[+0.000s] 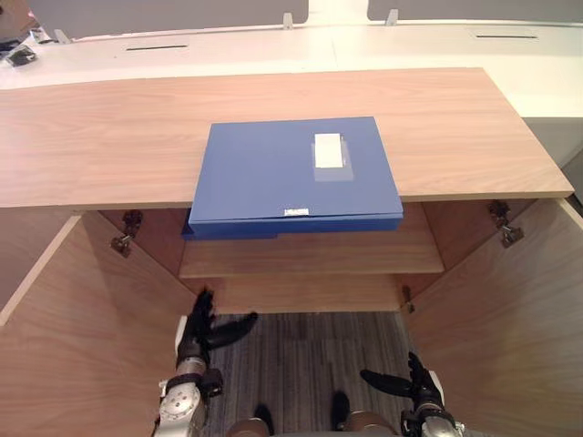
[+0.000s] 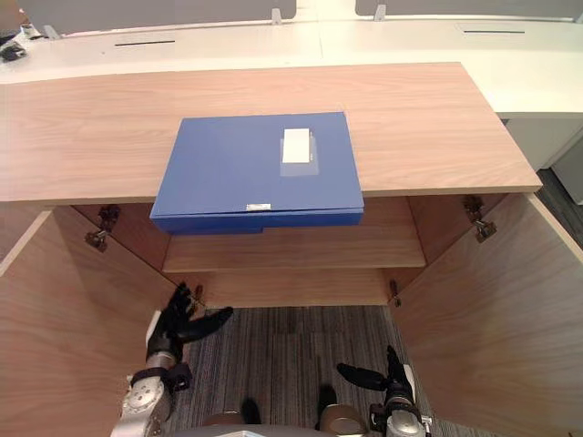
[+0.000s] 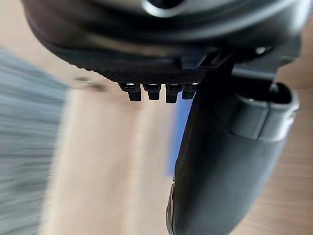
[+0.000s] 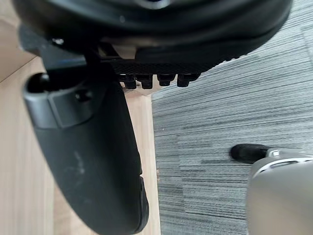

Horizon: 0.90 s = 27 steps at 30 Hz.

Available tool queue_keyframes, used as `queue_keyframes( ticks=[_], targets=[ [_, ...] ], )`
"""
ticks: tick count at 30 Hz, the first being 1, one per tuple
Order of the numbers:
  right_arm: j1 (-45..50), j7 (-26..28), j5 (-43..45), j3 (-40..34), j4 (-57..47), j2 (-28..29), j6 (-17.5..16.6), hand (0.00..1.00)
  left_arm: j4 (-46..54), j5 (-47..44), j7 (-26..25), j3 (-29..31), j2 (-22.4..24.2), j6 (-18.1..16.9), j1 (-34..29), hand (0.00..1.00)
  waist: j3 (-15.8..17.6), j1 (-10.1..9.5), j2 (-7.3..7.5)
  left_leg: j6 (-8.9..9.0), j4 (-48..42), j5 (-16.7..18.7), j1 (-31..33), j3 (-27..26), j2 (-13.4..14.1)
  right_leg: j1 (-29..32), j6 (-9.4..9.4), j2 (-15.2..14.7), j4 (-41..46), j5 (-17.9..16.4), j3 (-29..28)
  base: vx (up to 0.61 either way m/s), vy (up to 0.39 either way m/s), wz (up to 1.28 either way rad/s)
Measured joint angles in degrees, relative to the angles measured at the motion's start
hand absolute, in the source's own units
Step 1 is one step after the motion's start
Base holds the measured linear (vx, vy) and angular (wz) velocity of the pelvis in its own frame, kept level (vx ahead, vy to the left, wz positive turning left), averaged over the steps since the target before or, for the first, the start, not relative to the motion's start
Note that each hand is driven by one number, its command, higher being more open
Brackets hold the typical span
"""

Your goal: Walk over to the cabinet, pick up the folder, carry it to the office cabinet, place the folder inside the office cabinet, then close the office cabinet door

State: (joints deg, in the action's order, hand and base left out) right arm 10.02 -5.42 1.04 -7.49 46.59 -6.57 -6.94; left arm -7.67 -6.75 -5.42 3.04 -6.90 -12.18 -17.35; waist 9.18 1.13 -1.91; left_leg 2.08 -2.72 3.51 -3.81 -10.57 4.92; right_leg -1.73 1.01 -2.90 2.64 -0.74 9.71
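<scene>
Cabinet [image 1: 91, 137] comes first: a wood-grain unit right in front of the robot, with its left door [image 1: 82, 355] and right door [image 1: 510, 328] both swung wide towards the camera. Inside, a shelf [image 1: 310, 253] crosses the opening above grey carpet [image 1: 301, 355]. A white desk [image 1: 273, 45] runs behind the cabinet.

On the cabinet's top lies the folder [image 1: 291, 168], a flat, rigid-looking blue box file lying closed, with its near edge jutting past the front lip above the shelf. A white label [image 1: 328, 150] sits on its upper face and a smaller white tag on its near edge.

The left hand [image 1: 202, 330] hangs low in the opening, fingers straight and thumb spread, holding nothing. The right hand [image 1: 405, 381] is lower, fingers likewise extended and empty.

The walk appears finished, and the pick-up is not yet begun. The next move probably calls for raising the left hand to the folder's left edge.
</scene>
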Motion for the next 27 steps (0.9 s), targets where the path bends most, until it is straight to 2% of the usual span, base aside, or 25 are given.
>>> queue_keyframes(
  ticks=[5,10,13,17,20,23,27],
  targets=[
    [0.79,-0.06,-0.24,0.78,0.01,-0.17,-1.12,1.00,15.60,10.78,-4.92,1.16,-2.31,-2.29,-4.24,1.00,-1.45,-0.41,-0.09,-0.07,1.43,-1.30,-0.55,2.20,-0.50,-0.90,0.15,-0.40,-0.06,-0.10,1.74,-0.08,-0.016,0.18],
    [1.77,-0.10,-0.76,3.21,0.06,-0.93,-1.26,1.00,24.36,22.88,-9.01,0.98,-5.09,-5.11,-4.50,1.00,-2.77,-0.42,-0.27,-0.10,3.07,-2.70,-0.74,3.46,-0.94,-1.19,0.56,-0.65,-0.71,-0.01,2.76,-0.06,-0.012,0.16],
    [1.97,-0.11,-1.25,4.00,0.18,-1.07,-1.49,1.00,27.93,29.68,-11.02,0.40,-5.76,-5.15,-4.26,1.00,-3.23,-0.17,-0.13,-0.09,3.14,-2.68,-0.70,3.37,-0.92,-1.34,0.95,-0.56,-0.79,-0.24,2.55,0.00,0.000,0.00],
    [1.95,-0.13,-1.36,4.65,1.02,-1.19,-2.25,1.00,28.98,38.12,-13.85,-2.71,-6.32,-4.99,-2.96,1.00,-3.33,-0.16,-0.09,-0.08,3.03,-2.63,-0.98,3.03,-0.85,-1.51,0.72,-0.16,-0.68,0.07,1.96,0.02,-0.003,-0.04],
    [2.02,-0.10,-1.38,5.74,1.29,-1.70,-2.35,1.00,28.53,42.14,-14.21,-5.87,-8.96,-4.31,-1.00,1.00,-3.92,-0.01,-0.21,-0.10,3.63,-2.61,-1.92,2.42,-0.85,-1.62,0.72,-0.05,-0.66,0.12,1.32,0.02,0.010,-0.10],
    [2.11,0.21,-1.38,5.74,1.30,-1.73,-2.35,1.00,25.52,45.41,-14.08,-8.87,-11.93,-3.18,3.34,1.00,-4.66,0.93,-0.15,-0.11,4.03,-2.61,-2.53,1.85,-0.95,-1.68,0.74,-0.08,-0.64,0.24,0.63,-0.01,0.016,-0.11],
    [2.50,1.21,-1.19,5.74,1.30,-1.84,-2.33,1.00,20.12,50.25,-13.58,-10.89,-13.09,-0.97,8.52,1.00,-4.85,1.78,-0.21,-0.23,4.86,-2.71,-3.14,0.71,-1.04,-1.48,0.68,-0.03,-0.95,0.64,-0.46,-0.03,0.015,-0.16]
  ],
)
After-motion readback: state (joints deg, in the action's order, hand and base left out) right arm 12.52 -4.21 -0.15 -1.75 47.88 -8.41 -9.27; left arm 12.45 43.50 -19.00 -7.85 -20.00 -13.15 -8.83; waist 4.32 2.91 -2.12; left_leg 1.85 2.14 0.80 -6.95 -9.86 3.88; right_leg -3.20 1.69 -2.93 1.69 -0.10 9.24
